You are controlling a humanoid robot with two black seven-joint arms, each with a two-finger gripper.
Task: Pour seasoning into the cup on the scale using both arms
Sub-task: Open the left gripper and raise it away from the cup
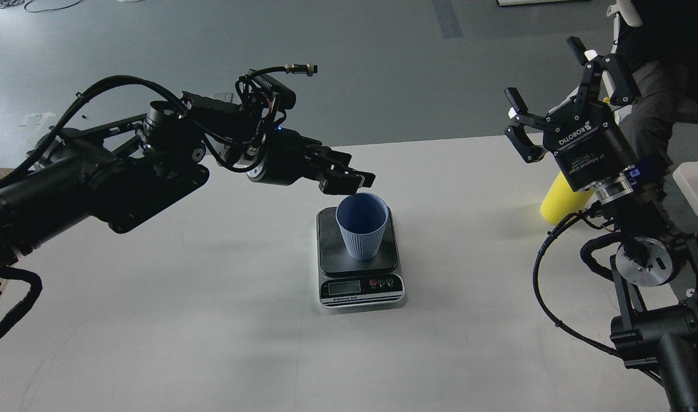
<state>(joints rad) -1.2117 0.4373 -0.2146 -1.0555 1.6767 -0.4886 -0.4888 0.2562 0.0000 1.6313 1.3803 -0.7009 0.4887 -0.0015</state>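
Nearest, the scale (361, 269) carries the cup (362, 225) on the bench (211, 320); left fingers (354, 178) — mostly open, empty — hover above its rim. Right fingers (523, 117) are spread before the seasoning (560, 200).

Even, soft overhead light; frame was sharp.
Table (211, 320) looked slightly blown out; arms cast faint diffuse shadows.

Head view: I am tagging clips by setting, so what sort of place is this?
Probably a robotics lab, not a kitchen: a plain white table on bare grey floor, holding only a yellow container and a small digital kitchen scale with a ribbed light blue cup.
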